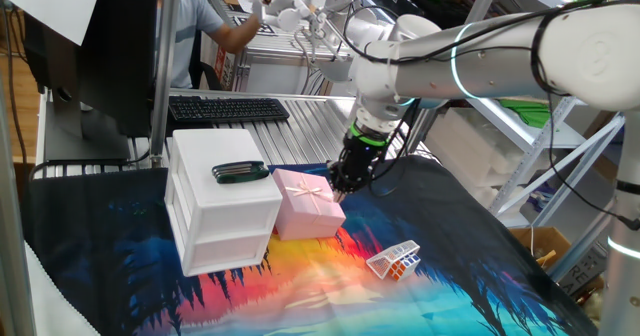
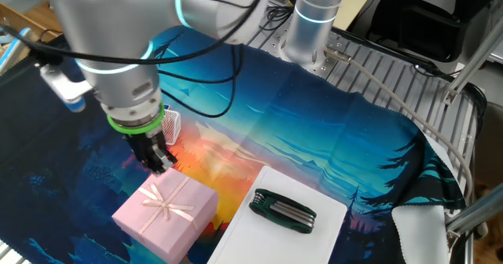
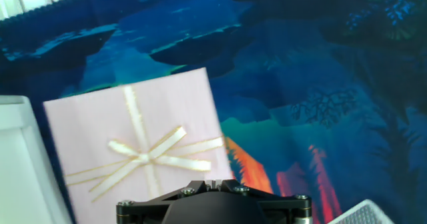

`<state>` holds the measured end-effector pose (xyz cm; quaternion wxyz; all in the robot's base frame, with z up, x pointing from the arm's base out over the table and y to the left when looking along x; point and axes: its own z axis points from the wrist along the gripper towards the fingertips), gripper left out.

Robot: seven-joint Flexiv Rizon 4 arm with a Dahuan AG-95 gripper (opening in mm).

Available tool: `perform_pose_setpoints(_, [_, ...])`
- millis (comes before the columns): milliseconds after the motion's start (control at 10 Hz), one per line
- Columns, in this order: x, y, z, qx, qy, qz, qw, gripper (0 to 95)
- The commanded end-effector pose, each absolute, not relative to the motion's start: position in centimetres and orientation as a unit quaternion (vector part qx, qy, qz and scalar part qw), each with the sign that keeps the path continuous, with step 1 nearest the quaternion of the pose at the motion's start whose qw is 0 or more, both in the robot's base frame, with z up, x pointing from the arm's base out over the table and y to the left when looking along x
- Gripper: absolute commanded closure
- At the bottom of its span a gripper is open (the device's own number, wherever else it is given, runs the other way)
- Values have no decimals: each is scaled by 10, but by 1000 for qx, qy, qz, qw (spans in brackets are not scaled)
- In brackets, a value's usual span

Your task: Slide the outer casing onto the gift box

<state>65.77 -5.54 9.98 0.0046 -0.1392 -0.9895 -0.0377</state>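
The outer casing (image 1: 308, 204), pale pink with a gold ribbon bow across its top, was seen resting on the colourful printed mat (image 1: 420, 206), pressed close against the side of a white drawer cabinet (image 1: 222, 214). A dark green folding tool (image 1: 240, 172) was laid on the cabinet's flat top. The gripper (image 1: 347, 183) was positioned directly above the casing's far edge, pointed downward, with its fingertips just at or beside that edge; contact could not be confirmed. From the other fixed view, the gripper (image 2: 159, 161) was seen close over the back corner of the casing (image 2: 166, 209), its fingers appearing drawn near together, though how far they were parted could not be told, and nothing was visibly held. In the hand view only the gripper's dark base was shown, with the casing (image 3: 137, 147) at the left. The gift box could not be made out separately. A white mesh basket with a coloured cube in it lay tilted on the mat, well apart from the casing.
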Motion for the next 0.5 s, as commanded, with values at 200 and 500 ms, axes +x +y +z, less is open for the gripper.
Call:
perform_pose_setpoints(200, [660, -39, 103, -151, -988, -36, 6, 950])
perform_pose_setpoints(500, [662, -23, 105, -164, -986, -34, 3, 950])
